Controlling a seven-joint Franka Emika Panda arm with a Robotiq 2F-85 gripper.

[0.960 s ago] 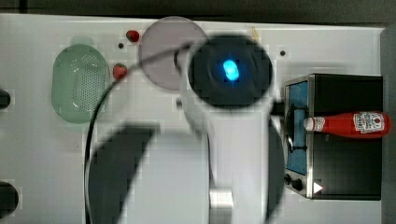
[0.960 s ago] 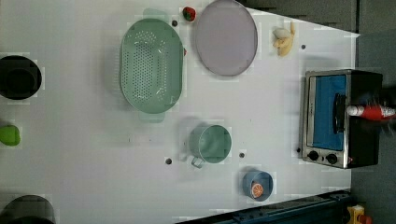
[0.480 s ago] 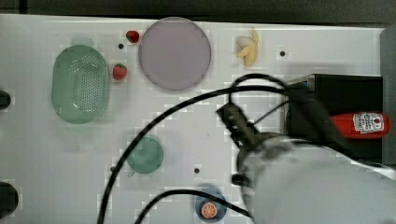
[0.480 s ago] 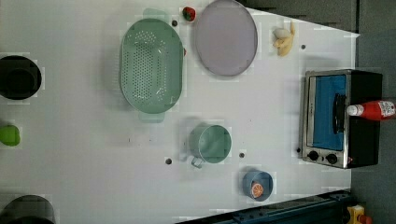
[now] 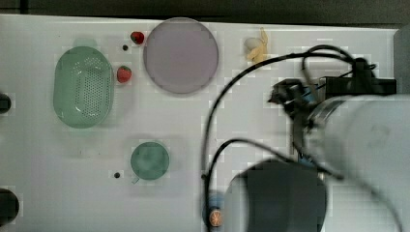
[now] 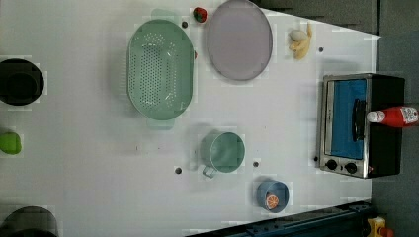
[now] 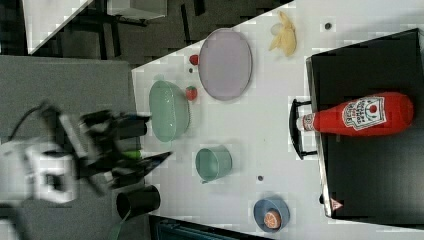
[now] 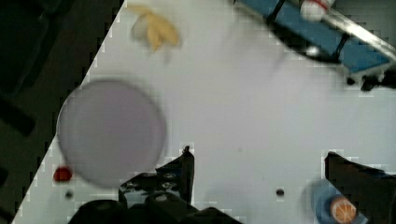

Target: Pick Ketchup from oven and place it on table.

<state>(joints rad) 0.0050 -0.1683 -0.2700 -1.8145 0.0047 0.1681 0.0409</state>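
A: Where does the Ketchup (image 7: 361,117) sit?

B: On top of the oven (image 6: 362,124), lying along the black roof with its white cap poking out over the front edge, above the door handle. In the left view the door looks shut, blue glass facing the table (image 6: 99,173).

A: And the gripper (image 8: 259,170)?

B: Spread wide, nothing between the fingers (image 8: 180,170). In the wrist view they frame bare tabletop, with the lilac plate (image 8: 111,132) to one side and the oven front well off at the far edge of the picture (so the grasp is not yet begun, as I judge it).

A: What could spoil it from here?

B: The bottle is round and lies on a smooth roof. A finger landing off-centre could roll or nudge it, and I would guess it then slides off the back or drops past the handle. The cap overhang tempts a pinch there, but a grip on the narrow end would probably let the heavy body swing down.

A: Anything on the table side?

B: The green cup (image 6: 223,152) and the blue bowl (image 6: 272,195) stand near the oven; a careless set-down could clip them.
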